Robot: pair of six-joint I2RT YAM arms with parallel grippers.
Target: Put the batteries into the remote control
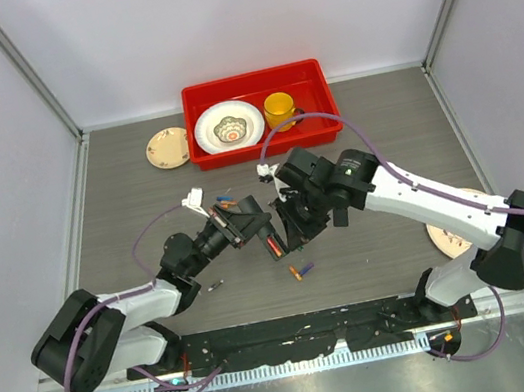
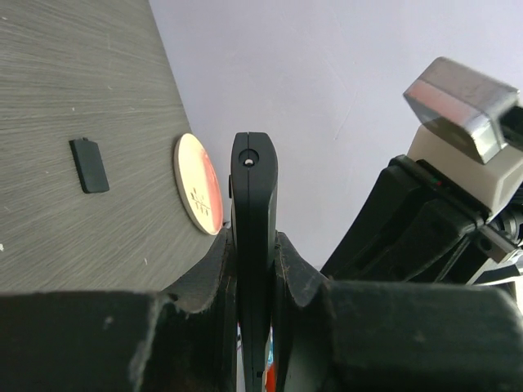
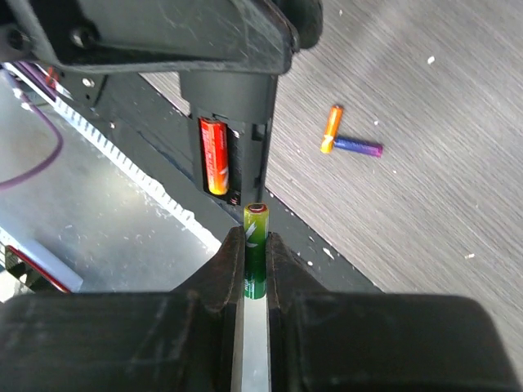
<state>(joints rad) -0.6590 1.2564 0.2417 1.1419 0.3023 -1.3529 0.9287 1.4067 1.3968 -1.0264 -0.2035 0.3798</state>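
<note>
- Gripping the remote control (image 2: 253,204) edge-on, my left claw (image 2: 255,269) is clamped tight on its two broad faces and holds it clear of the bench (image 2: 73,73)
- From overhead I see the remote held tilted in the middle of the scene, with both claws meeting there
- My right claw (image 3: 255,249) is pinched narrow on a green battery (image 3: 256,224), which lies lengthwise between the fingers with its top end poking out
- That end sits just below the remote's open compartment; I cannot tell whether the two touch
- A red battery (image 3: 214,155) is seated in the left slot of the compartment, and the dark slot beside it is roughly in line with the green battery
- On the bench beyond the remote, an orange battery (image 3: 331,128) and a purple battery (image 3: 358,147) lie touching at one end, making an angle
- My left wrist camera shows a flat black rectangular piece (image 2: 89,165) lying on the bench, near a small round plate (image 2: 198,184) but apart from it
- At the far side a red tray (image 1: 252,79) holds a white dish (image 1: 229,126) and a yellow cup (image 1: 278,110)
</note>
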